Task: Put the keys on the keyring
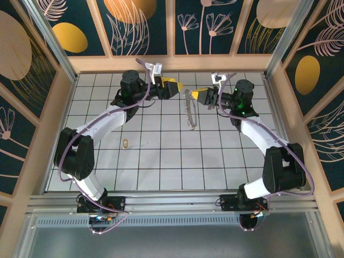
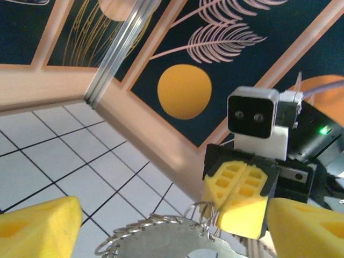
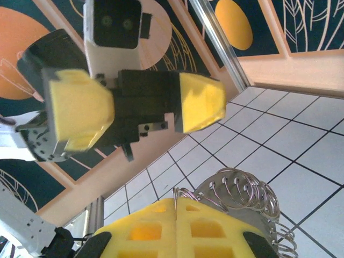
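Note:
The keyring (image 1: 189, 110), a silvery plate edged with several small wire rings, hangs long and narrow above the white tiled floor at the back centre. My right gripper (image 1: 198, 95) is shut on one of its top rings. The right wrist view has the wire pinched between the closed yellow pads (image 3: 209, 226), with the ring-lined plate (image 3: 252, 196) just beyond. My left gripper (image 1: 180, 86) faces it from the left, open, its yellow fingers (image 3: 201, 102) spread wide. The plate (image 2: 161, 236) hangs between them without touching the left one. A small brass key (image 1: 124, 143) lies on the floor at left.
A wooden frame (image 1: 172, 63) with dark painted panels walls in the tiled floor (image 1: 177, 161). Aluminium posts (image 1: 48, 37) stand at the back corners. A metal rail (image 1: 172, 201) runs along the near edge by the arm bases.

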`<state>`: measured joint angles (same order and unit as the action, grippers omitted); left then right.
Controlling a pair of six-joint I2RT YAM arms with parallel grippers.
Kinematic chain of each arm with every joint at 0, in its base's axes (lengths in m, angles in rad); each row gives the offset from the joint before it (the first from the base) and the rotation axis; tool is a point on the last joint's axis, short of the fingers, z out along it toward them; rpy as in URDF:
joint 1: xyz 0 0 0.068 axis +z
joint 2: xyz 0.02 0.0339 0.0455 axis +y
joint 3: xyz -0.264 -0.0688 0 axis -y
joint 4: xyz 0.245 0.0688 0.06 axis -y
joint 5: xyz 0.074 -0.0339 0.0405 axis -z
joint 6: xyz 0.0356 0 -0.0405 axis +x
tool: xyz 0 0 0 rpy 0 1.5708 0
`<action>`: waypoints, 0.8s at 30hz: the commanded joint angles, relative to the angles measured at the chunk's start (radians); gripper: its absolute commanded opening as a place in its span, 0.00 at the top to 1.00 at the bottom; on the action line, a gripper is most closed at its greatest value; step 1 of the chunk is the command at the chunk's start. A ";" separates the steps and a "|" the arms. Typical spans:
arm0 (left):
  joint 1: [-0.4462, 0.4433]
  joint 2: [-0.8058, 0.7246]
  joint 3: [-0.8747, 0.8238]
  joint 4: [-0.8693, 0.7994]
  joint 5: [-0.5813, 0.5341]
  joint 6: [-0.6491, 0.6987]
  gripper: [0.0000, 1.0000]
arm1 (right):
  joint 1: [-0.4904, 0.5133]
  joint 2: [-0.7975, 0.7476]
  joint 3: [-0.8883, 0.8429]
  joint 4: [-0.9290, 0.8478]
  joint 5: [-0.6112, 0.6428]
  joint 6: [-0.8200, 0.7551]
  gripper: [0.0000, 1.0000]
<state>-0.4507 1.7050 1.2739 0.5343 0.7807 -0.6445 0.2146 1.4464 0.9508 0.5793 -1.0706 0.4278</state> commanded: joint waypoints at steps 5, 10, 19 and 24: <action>0.007 0.033 0.039 0.046 0.181 0.004 0.27 | -0.007 -0.066 -0.008 0.068 -0.106 -0.030 1.00; 0.007 0.027 0.048 0.015 0.269 0.052 0.45 | -0.007 -0.057 0.010 0.074 -0.122 -0.028 1.00; 0.007 0.036 0.061 0.020 0.327 0.053 0.61 | -0.003 -0.029 0.022 0.125 -0.102 0.016 1.00; 0.006 0.052 0.058 0.085 0.344 -0.004 0.62 | 0.008 -0.010 0.033 0.135 -0.098 0.026 1.00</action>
<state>-0.4412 1.7359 1.3037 0.5488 1.0855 -0.6155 0.2157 1.4250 0.9512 0.6411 -1.1530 0.4442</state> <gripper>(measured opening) 0.385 0.046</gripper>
